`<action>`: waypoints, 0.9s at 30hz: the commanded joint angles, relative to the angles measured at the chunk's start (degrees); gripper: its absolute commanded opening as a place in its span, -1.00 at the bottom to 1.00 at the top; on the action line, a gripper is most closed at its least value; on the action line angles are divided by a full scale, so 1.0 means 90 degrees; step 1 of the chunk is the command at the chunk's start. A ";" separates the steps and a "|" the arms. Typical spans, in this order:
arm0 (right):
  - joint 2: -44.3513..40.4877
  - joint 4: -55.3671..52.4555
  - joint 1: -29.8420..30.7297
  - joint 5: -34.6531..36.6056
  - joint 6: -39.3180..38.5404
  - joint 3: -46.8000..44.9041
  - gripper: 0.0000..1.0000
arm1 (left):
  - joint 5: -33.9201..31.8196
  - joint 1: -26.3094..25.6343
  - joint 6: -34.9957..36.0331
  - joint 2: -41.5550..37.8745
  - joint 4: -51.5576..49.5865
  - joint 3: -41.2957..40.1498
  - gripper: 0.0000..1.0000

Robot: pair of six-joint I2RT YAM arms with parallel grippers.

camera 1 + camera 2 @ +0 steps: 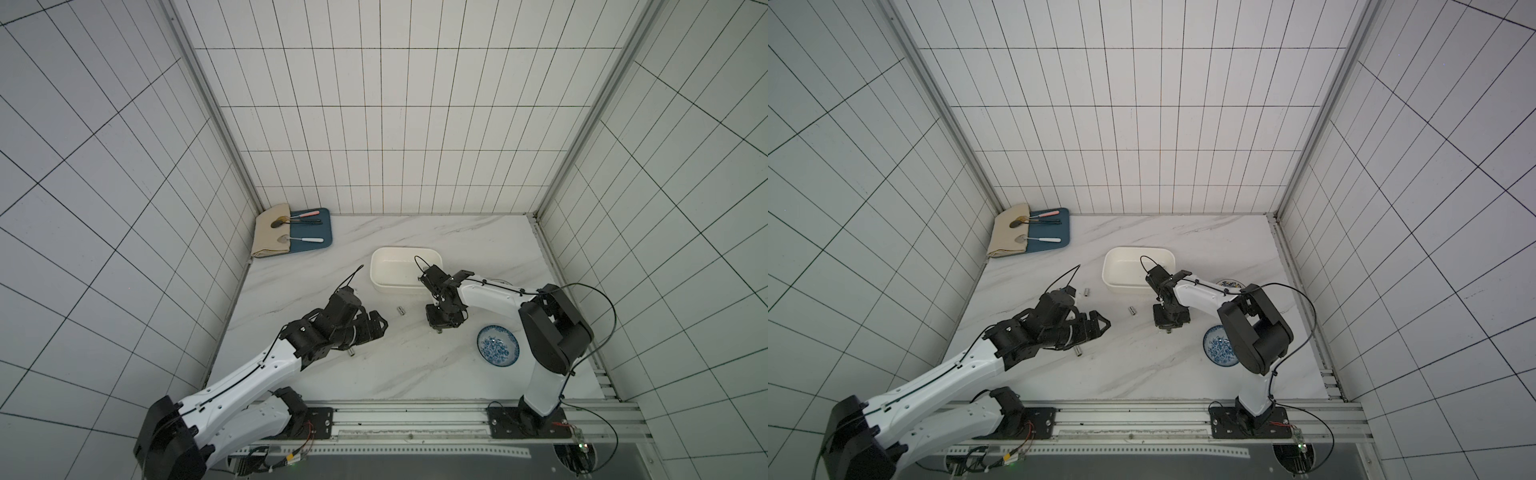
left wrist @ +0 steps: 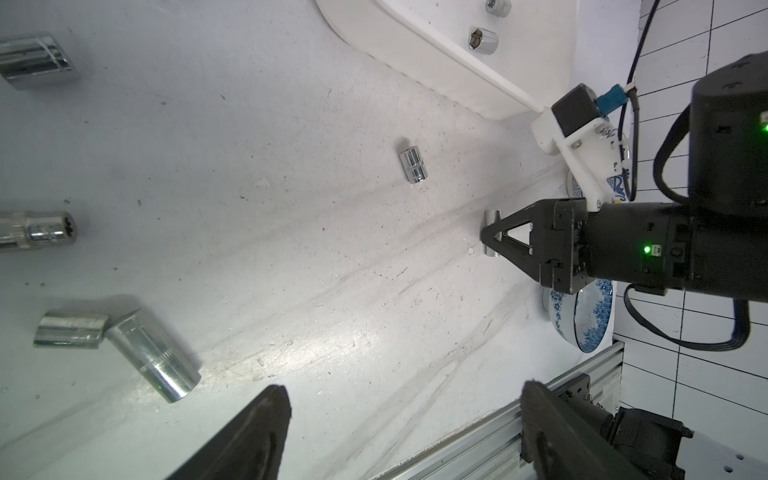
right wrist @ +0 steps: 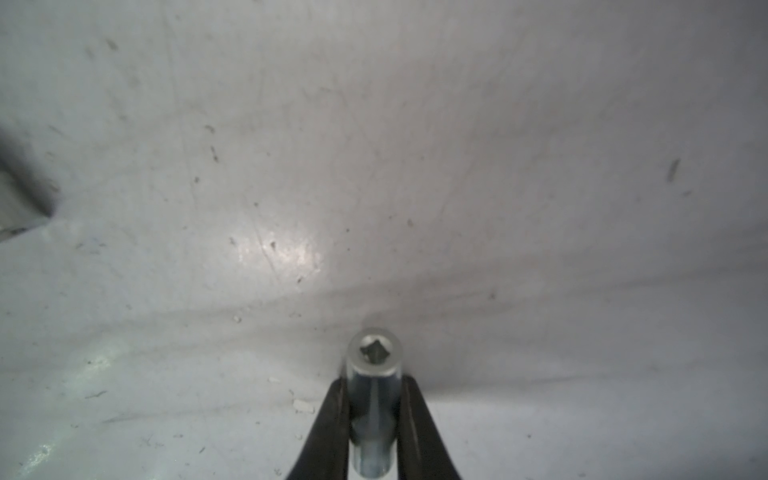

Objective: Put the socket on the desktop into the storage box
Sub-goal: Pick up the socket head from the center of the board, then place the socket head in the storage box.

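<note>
My right gripper [image 3: 375, 415] is shut on a small chrome socket [image 3: 375, 374], which lies lengthwise between its black fingers right at the white marble desktop [image 1: 374, 374]. In both top views this gripper [image 1: 437, 330] points down, just in front of the white storage box [image 1: 395, 286]. The left wrist view shows that box [image 2: 415, 45] with two sockets [image 2: 484, 40] inside. Another socket [image 1: 401, 311] lies loose between the two grippers. My left gripper [image 1: 378, 324] is open and holds nothing, and several more sockets [image 2: 153, 357] lie near it.
A blue-patterned bowl [image 1: 497, 345] sits by the right arm's base, and a second one [image 1: 1231, 284] sits behind that arm. A blue tray [image 1: 316, 237] with spoons and a folded beige cloth [image 1: 272, 232] fill the far left corner. A metal rail [image 1: 415, 409] runs along the front edge.
</note>
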 commanded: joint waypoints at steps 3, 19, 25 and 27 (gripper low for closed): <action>0.0043 -0.0041 0.0077 0.0079 0.0020 0.0003 -0.74 | -0.0069 0.0109 -0.0027 -0.0130 0.0037 -0.0071 0.81; -0.0654 -0.0842 0.0078 0.0119 -0.0260 0.0812 -0.74 | 0.0008 0.0891 0.0337 -0.0662 -0.0226 0.0066 0.82; -0.0503 -0.1190 0.0021 0.0244 -0.0511 0.1514 -0.73 | 0.0277 0.1274 0.0464 -0.0640 -0.0243 0.0137 0.82; -0.0417 -0.1276 0.0008 0.0274 -0.0580 0.1800 -0.73 | 0.0330 0.1384 0.0513 -0.0608 -0.0230 0.0161 0.82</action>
